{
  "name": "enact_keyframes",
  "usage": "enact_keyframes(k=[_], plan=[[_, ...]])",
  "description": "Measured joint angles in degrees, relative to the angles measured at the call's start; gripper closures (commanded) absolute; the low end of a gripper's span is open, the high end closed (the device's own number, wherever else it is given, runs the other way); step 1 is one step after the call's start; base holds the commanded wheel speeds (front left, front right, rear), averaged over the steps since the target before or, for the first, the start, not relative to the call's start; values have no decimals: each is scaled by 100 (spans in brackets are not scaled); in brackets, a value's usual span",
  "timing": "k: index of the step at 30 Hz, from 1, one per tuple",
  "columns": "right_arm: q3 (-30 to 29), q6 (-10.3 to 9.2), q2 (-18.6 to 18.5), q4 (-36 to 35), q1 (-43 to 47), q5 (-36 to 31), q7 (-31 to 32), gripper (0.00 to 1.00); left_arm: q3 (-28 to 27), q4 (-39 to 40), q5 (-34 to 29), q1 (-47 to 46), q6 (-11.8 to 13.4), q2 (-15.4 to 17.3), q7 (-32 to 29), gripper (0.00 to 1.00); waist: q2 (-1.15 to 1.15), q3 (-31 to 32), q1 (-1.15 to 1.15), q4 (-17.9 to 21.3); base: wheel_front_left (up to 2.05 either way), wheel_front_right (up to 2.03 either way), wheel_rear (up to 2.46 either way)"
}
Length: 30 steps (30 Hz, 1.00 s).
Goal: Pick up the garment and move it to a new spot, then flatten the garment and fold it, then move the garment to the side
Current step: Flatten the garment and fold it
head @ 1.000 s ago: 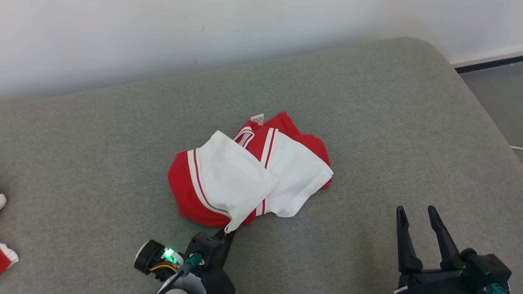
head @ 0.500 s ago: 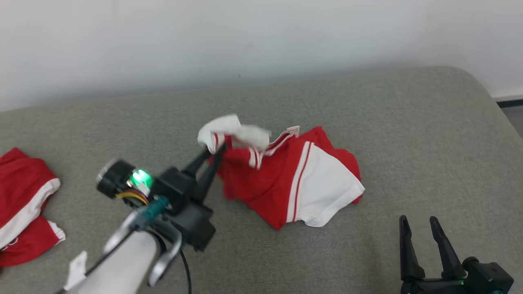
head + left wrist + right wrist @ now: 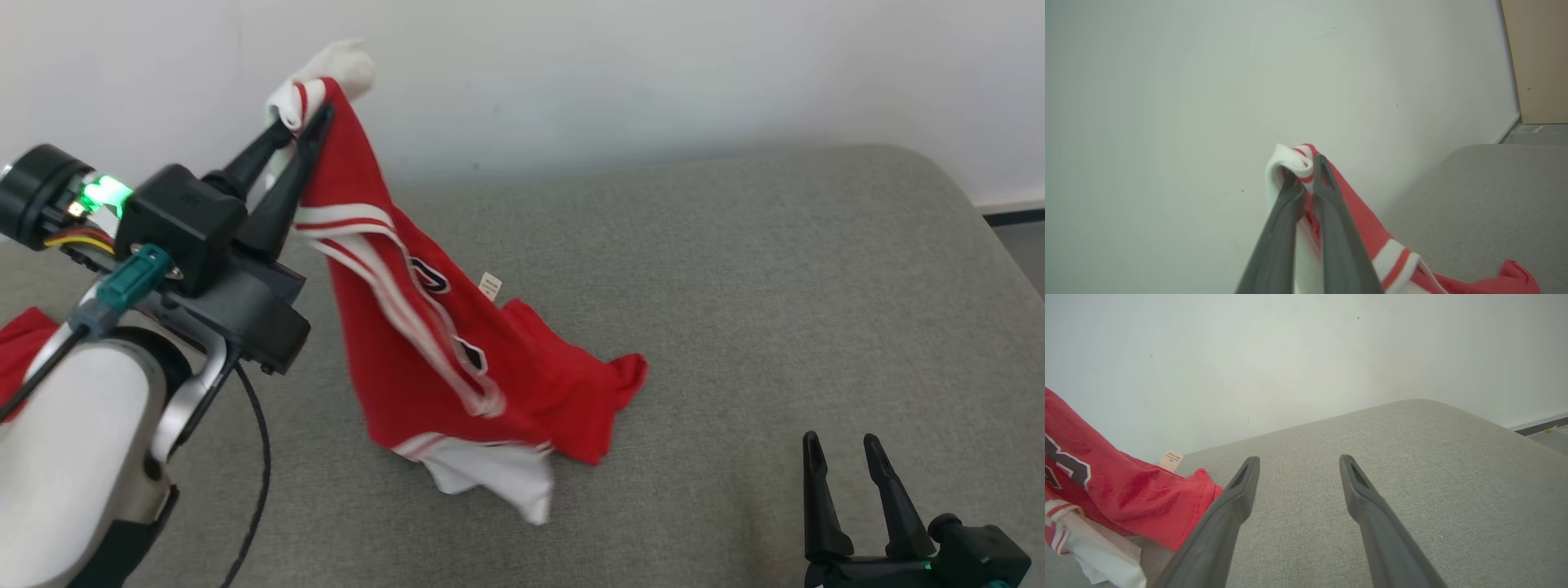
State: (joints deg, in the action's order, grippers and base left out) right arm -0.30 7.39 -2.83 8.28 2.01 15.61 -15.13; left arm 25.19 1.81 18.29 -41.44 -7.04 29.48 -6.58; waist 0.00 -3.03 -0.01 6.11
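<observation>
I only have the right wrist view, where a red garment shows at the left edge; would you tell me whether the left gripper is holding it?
Observer: Yes, the left gripper is shut on the garment, pinching a white, red-striped edge.
Operator: How high is that held edge?
Observer: It is raised in front of the wall, and the garment hangs down to the grey cushion.
Operator: Is anything else lying to the left?
Observer: Another red cloth lies at the head view's far left edge.
</observation>
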Motion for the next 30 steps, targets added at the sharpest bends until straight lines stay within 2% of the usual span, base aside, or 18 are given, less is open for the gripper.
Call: enact_keyframes(k=[8, 16, 22, 23, 24, 25, 30], plan=[[22, 0, -1, 8, -135, -7, 0, 0, -20, -497, 174, -202, -8, 166, 164, 100, 0, -269, 1, 332, 0, 0, 0], [40, 0, -2, 53, -243, -7, 0, 0, -15, -1928, 221, -227, -12, 454, 503, 100, 0, -537, 1, 643, 0, 0, 0], [13, 0, -2, 109, -307, -31, 0, 0, 19, -3051, 555, -138, -38, 409, 692, 100, 1, -655, 1, 740, 0, 0, 0], [13, 0, -2, 126, -310, -37, 0, 0, 49, -3233, 606, -87, -38, 381, 698, 61, 1, -659, 1, 735, 0, 0, 0], [13, 0, -3, 138, -315, -48, 0, 0, 88, -3351, 641, -45, -38, 350, 743, 16, 1, -663, 1, 727, 0, 0, 0], [18, 0, 0, 143, -322, -49, 0, 0, 127, -3476, 657, -31, -41, 321, 781, 0, 0, -666, 1, 716, 0, 0, 0], [1, 0, -1, 168, -322, -62, 0, 0, 275, -3738, 767, -71, -48, 192, 1100, 0, 1, -636, 1, 612, 0, 0, 0]])
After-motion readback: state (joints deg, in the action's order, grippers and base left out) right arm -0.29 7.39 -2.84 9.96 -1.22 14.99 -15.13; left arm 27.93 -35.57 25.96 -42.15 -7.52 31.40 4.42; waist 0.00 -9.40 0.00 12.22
